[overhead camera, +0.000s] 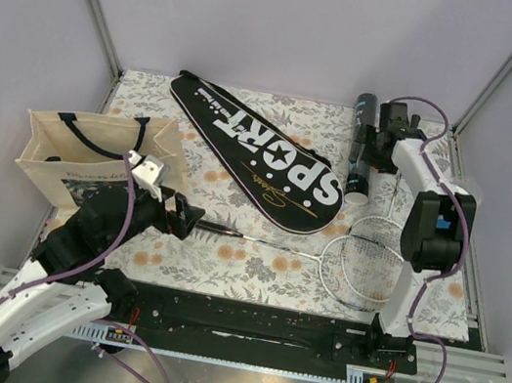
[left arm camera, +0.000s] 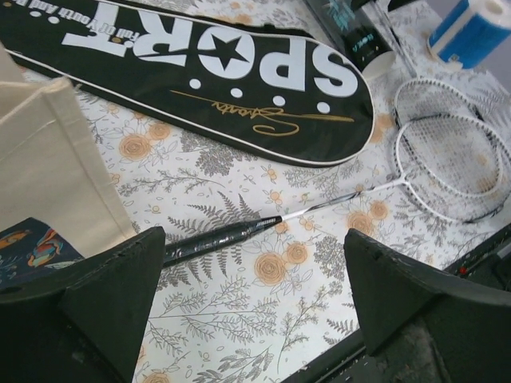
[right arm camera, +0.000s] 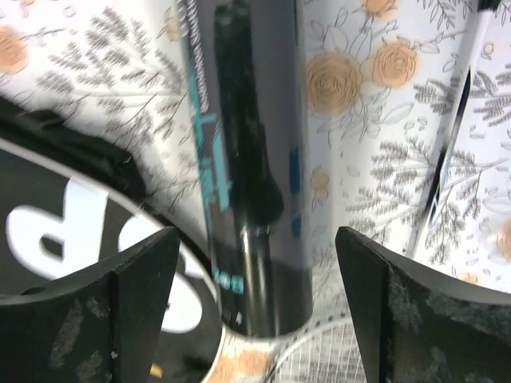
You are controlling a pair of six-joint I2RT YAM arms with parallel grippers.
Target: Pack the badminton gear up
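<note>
Lying slantwise across the floral mat, the black racket cover lettered "SPORT" has its narrow end toward the back and its broad end toward the front right. Just off that broad end, on the right, the black tube with teal print lies on the mat, nearly touching the cover's edge. The right gripper hangs over this tube with its jaws wide. One finger stands on each side, and bare mat shows between the tube and the finger farther from the cover, so nothing is gripped.

In front of the cover lies the silver-framed racket. Its strung head sits beyond the broad end, where two hoops overlap, and its thin shaft runs along the cover's front edge to a dark handle. The left gripper is at that handle end, jaws spread wide and empty; the handle lies on the mat well below the fingers.

A beige tote bag stands left of the cover. A blue and white roll sits beyond the racket head.
</note>
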